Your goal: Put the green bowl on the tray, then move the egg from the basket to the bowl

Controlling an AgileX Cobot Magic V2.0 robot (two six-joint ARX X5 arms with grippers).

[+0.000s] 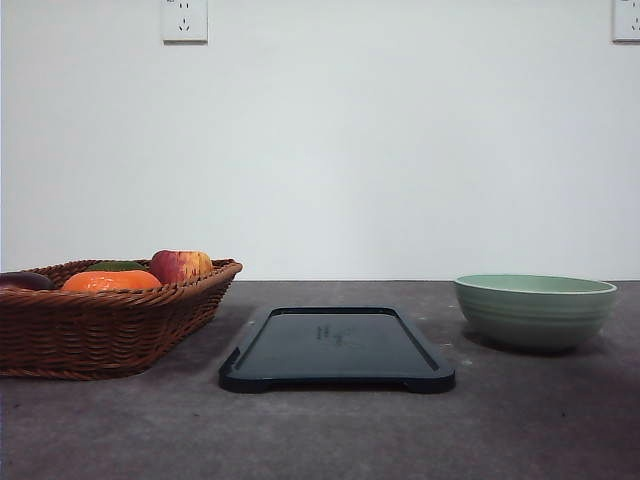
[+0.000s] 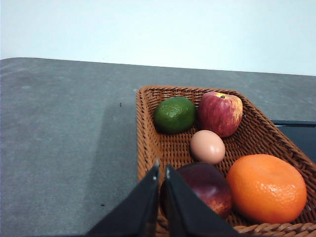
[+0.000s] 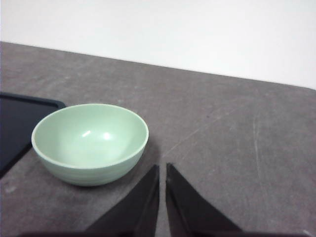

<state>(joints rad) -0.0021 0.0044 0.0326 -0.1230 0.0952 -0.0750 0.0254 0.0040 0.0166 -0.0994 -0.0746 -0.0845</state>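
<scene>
The green bowl (image 1: 535,310) stands empty on the table to the right of the dark tray (image 1: 337,348), apart from it; the bowl (image 3: 90,142) also shows beside the tray's corner (image 3: 15,128). The wicker basket (image 1: 100,315) sits left of the tray. Inside the basket (image 2: 148,133) the brownish-pink egg (image 2: 208,146) lies among the fruit. My left gripper (image 2: 162,170) is shut, hovering over the basket's near rim, short of the egg. My right gripper (image 3: 162,169) is shut with nothing in it, just beside the bowl.
The basket also holds a red-yellow apple (image 2: 220,113), a green fruit (image 2: 174,114), an orange (image 2: 266,187) and a dark red fruit (image 2: 207,185). Bare grey table (image 1: 320,440) lies in front of the tray. A white wall (image 1: 330,150) backs the table.
</scene>
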